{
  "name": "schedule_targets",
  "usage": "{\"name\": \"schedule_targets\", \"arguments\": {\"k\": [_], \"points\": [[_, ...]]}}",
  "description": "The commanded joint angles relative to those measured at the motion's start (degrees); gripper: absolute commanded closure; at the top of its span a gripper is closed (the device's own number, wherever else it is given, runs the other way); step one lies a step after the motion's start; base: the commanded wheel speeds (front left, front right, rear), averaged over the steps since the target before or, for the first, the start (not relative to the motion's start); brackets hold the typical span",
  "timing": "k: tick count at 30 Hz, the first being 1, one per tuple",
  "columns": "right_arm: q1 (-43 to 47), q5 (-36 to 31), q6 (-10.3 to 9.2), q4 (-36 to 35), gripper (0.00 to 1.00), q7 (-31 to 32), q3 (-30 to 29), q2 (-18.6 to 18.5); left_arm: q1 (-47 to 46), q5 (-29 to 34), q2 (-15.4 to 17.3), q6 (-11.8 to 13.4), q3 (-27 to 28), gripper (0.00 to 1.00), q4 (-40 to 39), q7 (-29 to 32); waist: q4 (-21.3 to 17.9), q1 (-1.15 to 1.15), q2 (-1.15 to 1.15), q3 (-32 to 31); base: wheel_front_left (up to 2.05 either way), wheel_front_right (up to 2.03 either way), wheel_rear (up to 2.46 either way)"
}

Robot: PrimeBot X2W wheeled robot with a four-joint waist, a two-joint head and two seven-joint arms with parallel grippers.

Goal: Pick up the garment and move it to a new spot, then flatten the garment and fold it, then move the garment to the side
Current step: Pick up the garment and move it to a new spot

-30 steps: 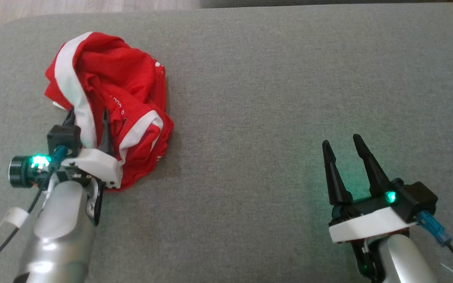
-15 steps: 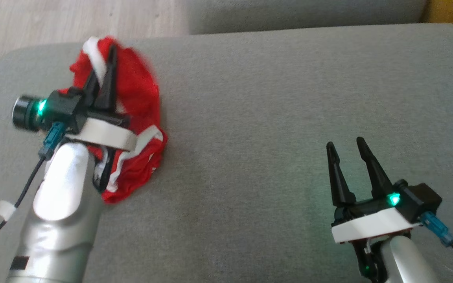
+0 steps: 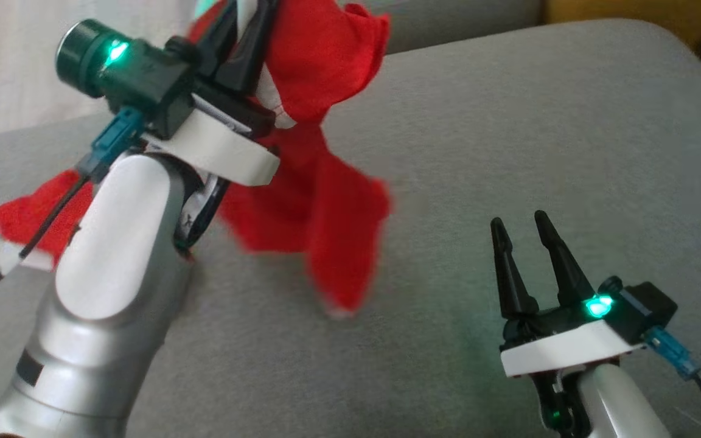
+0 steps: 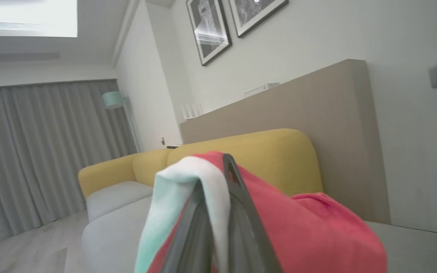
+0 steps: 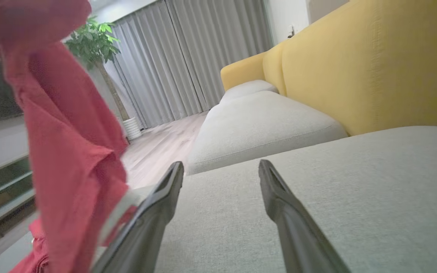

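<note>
Grey cushion (image 3: 509, 121), yellow backrest (image 5: 355, 68) behind it; potted plant (image 5: 91, 41) (beside grey curtains (image 5: 173, 64)); framed pictures (image 4: 208, 30).

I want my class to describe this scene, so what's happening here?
The robot's left gripper is shut on a red garment with white trim, holding it raised over the grey sofa cushion, with cloth hanging loose below. The right gripper is open and holds nothing, low over the cushion. The garment is not yet flattened or folded.

The garment (image 3: 320, 201) hangs from the left gripper's (image 3: 242, 24) jaws, above the left part of the cushion (image 3: 509, 121). The right gripper (image 3: 519, 220) sits well apart to the right, low over the cushion. A sofa back (image 5: 355, 68) stands behind.
</note>
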Motion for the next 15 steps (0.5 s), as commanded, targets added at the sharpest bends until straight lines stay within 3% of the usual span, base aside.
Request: {"name": "schedule_targets", "arguments": {"k": [1, 7, 15], "points": [[-2.8, 0.7, -0.04, -2.3, 0.0, -0.6, 1.5, -0.3, -3.3, -0.2, 1.9, 0.1, 1.3, 1.0, -2.0, 0.6, -3.2, 0.01, 0.0, 0.5, 0.0, 0.0, 0.0], [-4.5, 2.8, -0.04, -4.1, 0.0, -0.6, 3.2, -0.3, -7.0, 0.2, 2.3, 0.1, -0.5, 1.0, 1.0, 2.9, -10.3, 0.01, 0.0, 3.8, 0.0, 0.0, 0.0], [-6.3, 6.3, -0.04, -6.8, 0.0, -0.6, 7.9, -0.3, -14.4, 1.9, 1.9, 0.5, -1.5, 1.0, 10.6, 2.1, -20.8, 0.01, 0.0, 10.1, 0.0, 0.0, 0.0]]}}
